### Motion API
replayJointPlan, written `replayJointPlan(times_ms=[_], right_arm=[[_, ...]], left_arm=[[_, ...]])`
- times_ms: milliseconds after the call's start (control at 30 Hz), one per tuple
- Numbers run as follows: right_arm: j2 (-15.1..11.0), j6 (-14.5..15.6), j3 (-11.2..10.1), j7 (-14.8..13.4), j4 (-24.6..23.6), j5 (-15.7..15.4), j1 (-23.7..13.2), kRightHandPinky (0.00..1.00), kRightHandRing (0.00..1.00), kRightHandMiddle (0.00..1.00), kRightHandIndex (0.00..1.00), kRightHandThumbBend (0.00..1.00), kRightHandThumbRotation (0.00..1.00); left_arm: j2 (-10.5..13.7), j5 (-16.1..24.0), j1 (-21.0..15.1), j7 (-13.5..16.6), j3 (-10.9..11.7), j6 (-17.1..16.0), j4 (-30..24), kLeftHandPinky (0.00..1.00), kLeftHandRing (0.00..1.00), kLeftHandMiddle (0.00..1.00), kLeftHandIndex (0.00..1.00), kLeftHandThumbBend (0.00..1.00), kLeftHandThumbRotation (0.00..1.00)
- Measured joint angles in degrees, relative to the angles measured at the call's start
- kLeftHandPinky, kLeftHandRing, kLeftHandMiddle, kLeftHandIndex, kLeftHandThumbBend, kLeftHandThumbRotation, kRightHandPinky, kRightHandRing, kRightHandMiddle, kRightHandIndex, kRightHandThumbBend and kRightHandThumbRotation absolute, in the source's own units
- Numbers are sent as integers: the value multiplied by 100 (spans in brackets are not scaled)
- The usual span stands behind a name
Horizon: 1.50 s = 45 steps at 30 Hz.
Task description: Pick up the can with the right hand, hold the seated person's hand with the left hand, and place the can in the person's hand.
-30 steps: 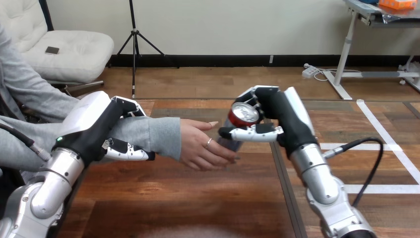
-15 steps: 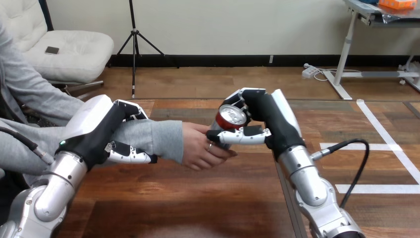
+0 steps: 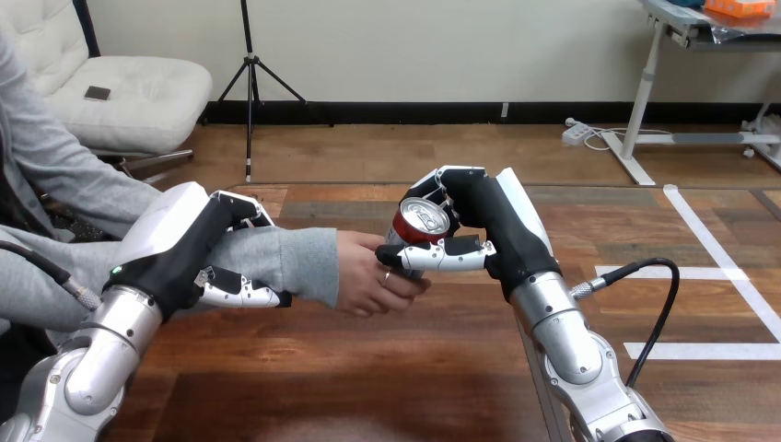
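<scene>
Carried leftward by right hand (image 3: 488,226), can (image 3: 419,224) now tilted against person's hand (image 3: 373,281). Can clasped by right-hand fingers and thumb; person's forearm (image 3: 276,258) gripped by left hand (image 3: 184,244). Placing step judged under way; next, can to be settled, fingers released.

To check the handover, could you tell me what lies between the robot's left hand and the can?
In the head view, the person's forearm and the person's hand lie there, from the left hand to the can.

Wooden table (image 3: 368,387): brown planks, lies under left hand (image 3: 184,241) and right hand (image 3: 486,221), also between them.
</scene>
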Motion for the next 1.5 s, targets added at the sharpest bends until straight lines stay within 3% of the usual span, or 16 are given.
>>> replayJointPlan(times_ms=[533, 1033, 1333, 1367, 1500], right_arm=[[59, 0, 5, 5, 0, 21, 0, 30, 33, 40, 43, 77, 0], [107, 162, -2, 37, -59, 69, 0, 34, 40, 44, 47, 83, 1], [117, 457, -35, 278, -240, 279, 1, 41, 47, 51, 54, 88, 23], [117, 475, -38, 298, -259, 305, 1, 42, 48, 52, 56, 90, 30], [114, 517, -50, 378, -349, 369, 1, 44, 51, 55, 59, 93, 40]], left_arm=[[-20, 0, 23, 0, 23, 13, -1, 27, 31, 38, 46, 61, 0], [-46, -13, 39, -4, 50, 129, -17, 29, 34, 40, 47, 63, 0], [-126, -101, 95, -3, 133, 245, -101, 35, 42, 49, 55, 70, 0], [-137, -115, 102, -3, 146, 247, -112, 39, 46, 53, 58, 70, 3], [-167, -196, 120, -1, 174, 246, -144, 45, 54, 59, 63, 71, 10]])
